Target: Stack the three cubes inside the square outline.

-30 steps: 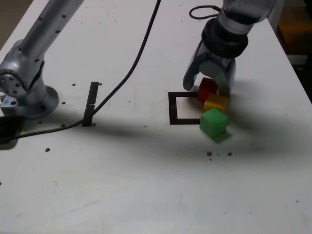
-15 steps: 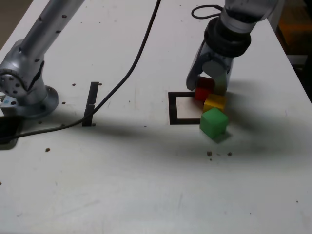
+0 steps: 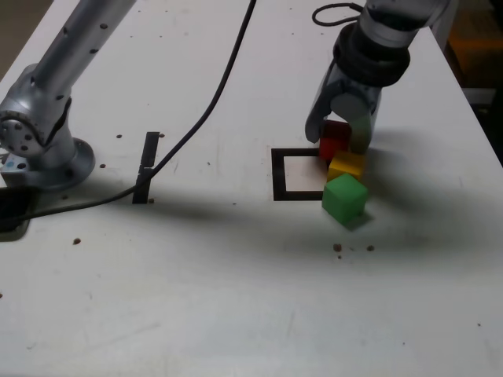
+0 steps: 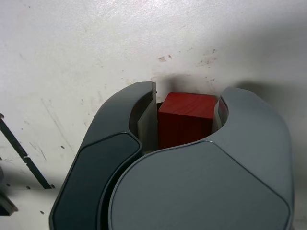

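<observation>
1. We see the grey gripper (image 3: pixel 339 135) with its jaws pinching the small solid red cube (image 4: pixel 186 120); in the wrist view both inner faces press flat against the cube's sides.
2. In the exterior view the red cube (image 3: pixel 335 138) sits at the far right corner of the black tape square outline with its white centre (image 3: pixel 277 174), between the two jaws. We cannot tell whether it rests on the table or is just lifted.
3. The small yellow cube (image 3: pixel 346 166) lies just in front of the red one, on the outline's right edge.
4. The slightly larger green cube (image 3: pixel 344 197) stands just in front of the yellow one, at the outline's near right corner.
5. Well apart, toward the exterior view's left, we find short black tape strips (image 3: pixel 147 166), a black cable (image 3: pixel 211 110) and the arm's silver base (image 3: pixel 43 145) on the white table (image 3: pixel 236 298).
</observation>
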{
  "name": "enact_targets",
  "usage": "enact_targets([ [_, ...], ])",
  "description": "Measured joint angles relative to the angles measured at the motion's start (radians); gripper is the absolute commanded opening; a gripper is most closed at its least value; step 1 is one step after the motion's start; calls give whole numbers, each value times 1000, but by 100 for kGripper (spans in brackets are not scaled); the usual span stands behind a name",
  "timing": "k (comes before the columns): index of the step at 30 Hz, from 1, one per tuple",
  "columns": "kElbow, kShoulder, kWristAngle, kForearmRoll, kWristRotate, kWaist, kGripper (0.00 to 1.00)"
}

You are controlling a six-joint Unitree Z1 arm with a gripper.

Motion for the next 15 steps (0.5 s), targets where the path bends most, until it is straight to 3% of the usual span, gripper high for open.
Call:
enact_targets([
  [15,109,-181,56,44,-71,57,24],
])
